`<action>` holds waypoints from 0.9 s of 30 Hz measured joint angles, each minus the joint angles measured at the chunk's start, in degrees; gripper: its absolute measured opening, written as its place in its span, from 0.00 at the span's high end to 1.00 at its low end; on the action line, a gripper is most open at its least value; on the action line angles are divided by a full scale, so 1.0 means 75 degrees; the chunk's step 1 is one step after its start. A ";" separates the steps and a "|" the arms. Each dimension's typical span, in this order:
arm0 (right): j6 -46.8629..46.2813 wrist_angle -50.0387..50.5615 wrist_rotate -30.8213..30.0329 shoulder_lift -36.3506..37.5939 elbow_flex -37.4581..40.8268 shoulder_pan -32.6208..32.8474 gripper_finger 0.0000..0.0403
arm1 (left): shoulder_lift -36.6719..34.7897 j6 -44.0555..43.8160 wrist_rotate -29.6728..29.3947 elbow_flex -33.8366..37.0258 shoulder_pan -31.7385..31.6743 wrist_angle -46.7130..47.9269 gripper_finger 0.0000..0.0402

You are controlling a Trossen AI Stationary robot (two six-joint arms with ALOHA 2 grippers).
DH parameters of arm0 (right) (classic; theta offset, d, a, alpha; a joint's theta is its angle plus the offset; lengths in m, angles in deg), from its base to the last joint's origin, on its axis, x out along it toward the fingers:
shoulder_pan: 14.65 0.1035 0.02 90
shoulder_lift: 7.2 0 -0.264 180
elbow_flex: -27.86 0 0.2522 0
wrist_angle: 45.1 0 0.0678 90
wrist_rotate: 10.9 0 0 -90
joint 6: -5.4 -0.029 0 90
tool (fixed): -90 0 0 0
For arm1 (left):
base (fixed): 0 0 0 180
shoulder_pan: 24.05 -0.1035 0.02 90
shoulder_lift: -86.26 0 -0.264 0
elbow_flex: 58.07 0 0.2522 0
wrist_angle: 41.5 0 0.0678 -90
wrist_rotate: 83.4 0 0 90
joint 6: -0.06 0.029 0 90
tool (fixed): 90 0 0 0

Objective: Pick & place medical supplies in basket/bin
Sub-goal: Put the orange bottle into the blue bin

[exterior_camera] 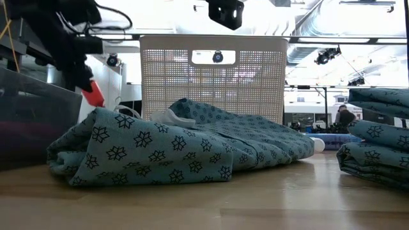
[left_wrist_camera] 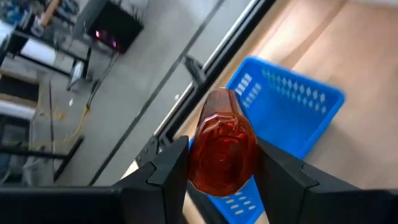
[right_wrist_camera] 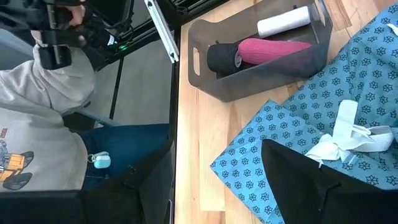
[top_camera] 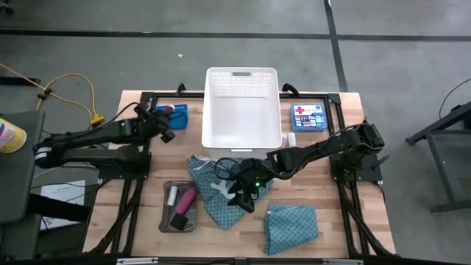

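Across the wooden table [top_camera: 331, 221], a small red piece [left_wrist_camera: 221, 149] is sitting clamped in the left gripper [left_wrist_camera: 221, 177] above the blue mesh basket [left_wrist_camera: 292, 115], while the right gripper [top_camera: 243, 197] is hovering, fingers apart, over the teal dotted cloth [top_camera: 213, 195] beside the grey tray [right_wrist_camera: 249, 78].

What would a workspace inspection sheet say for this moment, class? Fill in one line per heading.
Surface: wooden table, bare wood along its near edge.
Job's things: white slotted basket standing empty; teal dotted cloth spread in the middle, second teal cloth folded nearby; grey tray holding pink cylinder, white tube and black block; blue mesh basket.
Clutter: flat blue box with a red cross.
Tools: left tool shut on red piece above the blue mesh basket; right tool open over the spread cloth's white ties.
Cables: yellow cable on the floor.
Surroundings: seated person beside the table.
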 joint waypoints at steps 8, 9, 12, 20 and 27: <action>0.0000 0.0000 0.0001 0.0000 0.0000 0.0000 0.43 | 0.0677 0.0001 0.0038 0.0000 -0.0361 0.0005 0.61; 0.0000 0.0000 0.0001 0.0000 0.0000 0.0000 0.43 | 0.0747 0.0001 0.0048 0.0000 -0.0382 0.0009 0.61; 0.0000 0.0000 0.0004 0.0000 0.0000 0.0000 0.43 | 0.0967 0.0001 0.0048 0.0000 -0.0435 0.0017 0.61; -0.0002 0.0002 0.0024 0.0000 0.0000 0.0000 0.43 | 0.1468 0.0001 0.0048 -0.0003 -0.0492 0.0046 0.61; 0.0000 0.0003 0.0030 0.0000 0.0000 0.0000 0.43 | 0.1578 0.0001 0.0046 -0.0006 -0.0492 0.0046 0.59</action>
